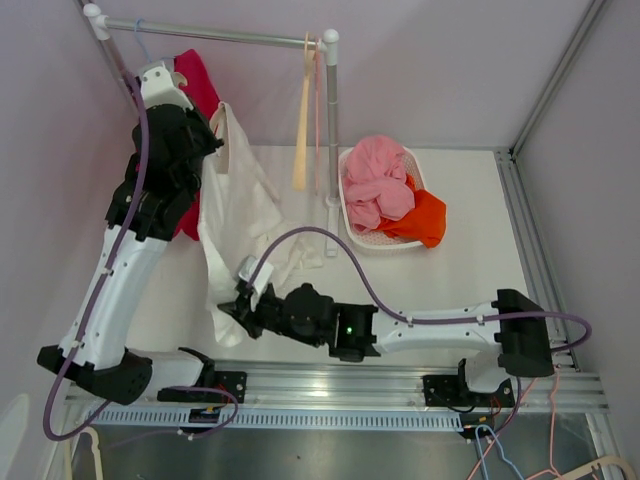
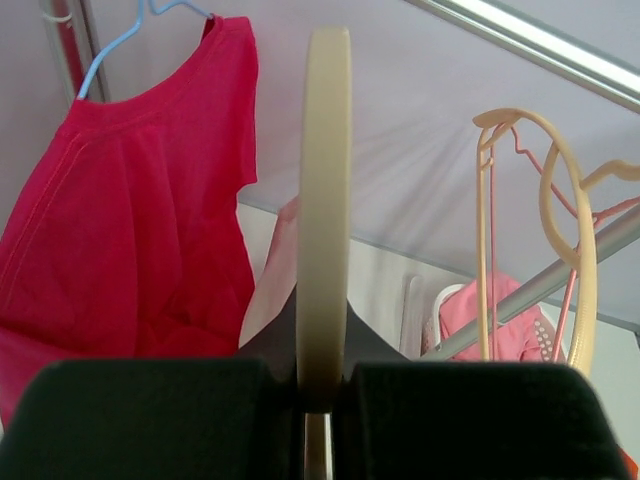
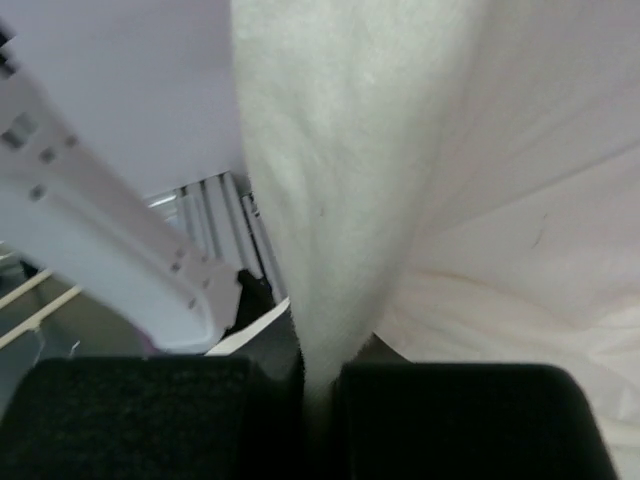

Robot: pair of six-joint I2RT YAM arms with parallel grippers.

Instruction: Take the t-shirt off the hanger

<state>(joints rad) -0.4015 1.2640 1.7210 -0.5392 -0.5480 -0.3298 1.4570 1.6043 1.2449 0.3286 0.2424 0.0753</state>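
A cream t-shirt (image 1: 240,215) hangs from a cream hanger (image 2: 325,200) that my left gripper (image 1: 205,135) holds up off the rail; the jaws are shut on the hanger's hook (image 2: 322,385). The shirt drapes down to the table. My right gripper (image 1: 238,305) is shut on the shirt's lower hem, and the pinched fold of fabric (image 3: 345,230) rises between its pads. A red shirt (image 1: 197,90) on a blue hanger (image 2: 120,40) hangs behind the left arm, at the left of the left wrist view (image 2: 120,220).
A silver clothes rail (image 1: 225,33) spans the back, with empty cream and pink hangers (image 1: 305,110) near its right post (image 1: 331,140). A white basket (image 1: 352,215) holds pink (image 1: 380,180) and orange (image 1: 428,218) clothes. A metal frame rail (image 1: 525,230) runs along the right.
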